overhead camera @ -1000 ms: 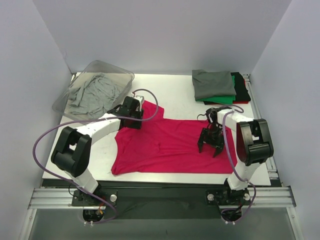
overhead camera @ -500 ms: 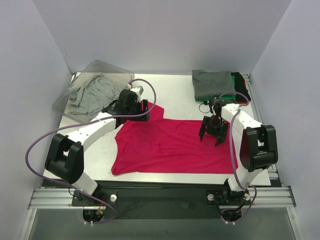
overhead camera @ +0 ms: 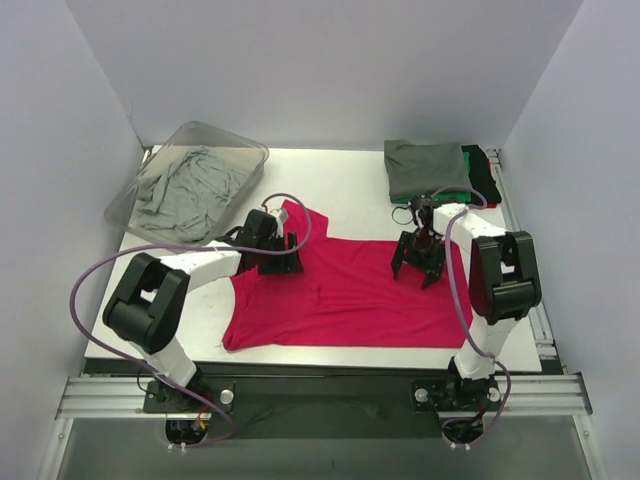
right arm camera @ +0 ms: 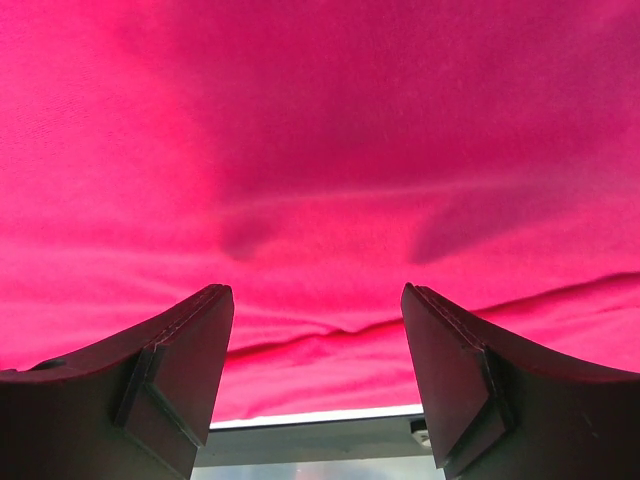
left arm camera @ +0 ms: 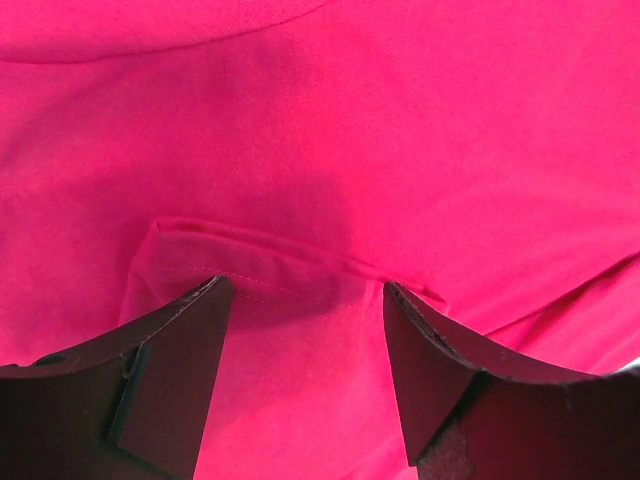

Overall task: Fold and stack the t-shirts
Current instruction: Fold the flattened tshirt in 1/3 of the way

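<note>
**Magenta-red t-shirt** (overhead camera: 340, 295): spread mostly flat over the middle and near part of the bench (overhead camera: 350, 185), with one sleeve pointing to the far left.

**Left gripper** (overhead camera: 285, 262): low over the shirt's far-left part, just beside that sleeve. Jaws wide apart with nothing clamped. In the wrist view, a turned-over stitched hem (left arm camera: 290, 265) lies across the gap at the fingertips.

**Right gripper** (overhead camera: 418, 268): low over the shirt's far-right part. Jaws wide apart, holding nothing. Lightly rippled cloth lies between the fingers.

**Folded stack** (overhead camera: 428, 168): at the far right of the bench, dark grey on top, with green, black and red edges showing beneath. It lies near the right gripper.

**Light grey t-shirt** (overhead camera: 185, 190): crumpled inside the clear bin (overhead camera: 215, 133) at the far left.
</note>
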Available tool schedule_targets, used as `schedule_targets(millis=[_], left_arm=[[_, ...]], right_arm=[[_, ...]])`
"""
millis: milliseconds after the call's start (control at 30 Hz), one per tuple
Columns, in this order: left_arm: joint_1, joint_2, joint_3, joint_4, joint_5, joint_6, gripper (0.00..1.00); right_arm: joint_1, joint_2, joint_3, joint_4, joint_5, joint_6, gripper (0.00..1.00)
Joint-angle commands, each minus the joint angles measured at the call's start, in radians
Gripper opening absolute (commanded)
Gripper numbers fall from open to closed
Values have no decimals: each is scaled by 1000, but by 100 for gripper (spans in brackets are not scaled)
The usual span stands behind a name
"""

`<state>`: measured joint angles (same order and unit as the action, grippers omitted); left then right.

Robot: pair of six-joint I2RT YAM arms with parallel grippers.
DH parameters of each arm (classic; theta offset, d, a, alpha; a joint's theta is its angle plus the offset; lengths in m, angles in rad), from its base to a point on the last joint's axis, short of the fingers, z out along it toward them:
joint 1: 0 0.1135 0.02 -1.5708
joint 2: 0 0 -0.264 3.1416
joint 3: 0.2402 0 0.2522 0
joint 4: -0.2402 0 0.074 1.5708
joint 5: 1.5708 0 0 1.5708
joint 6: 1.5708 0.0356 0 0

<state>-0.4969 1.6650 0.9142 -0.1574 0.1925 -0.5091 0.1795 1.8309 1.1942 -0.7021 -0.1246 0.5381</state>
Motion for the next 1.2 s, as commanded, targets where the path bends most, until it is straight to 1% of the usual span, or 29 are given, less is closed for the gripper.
schedule_targets(millis=[0, 200, 433, 900, 1167], left_arm=[[-3, 27, 6, 82, 41, -16, 73], [-3, 53, -18, 93, 51, -23, 73], [-5, 52, -47, 82, 45, -28, 73], [-31, -30, -147, 62, 21, -54, 73], [-72, -62, -136, 1, -27, -46, 73]], right_arm=[[9, 11, -27, -7, -9, 25, 69], [9, 45, -67, 12, 3, 28, 69], [9, 44, -100, 18, 2, 56, 69], [9, -70, -215, 1, -12, 91, 69], [9, -143, -251, -4, -1, 114, 69]])
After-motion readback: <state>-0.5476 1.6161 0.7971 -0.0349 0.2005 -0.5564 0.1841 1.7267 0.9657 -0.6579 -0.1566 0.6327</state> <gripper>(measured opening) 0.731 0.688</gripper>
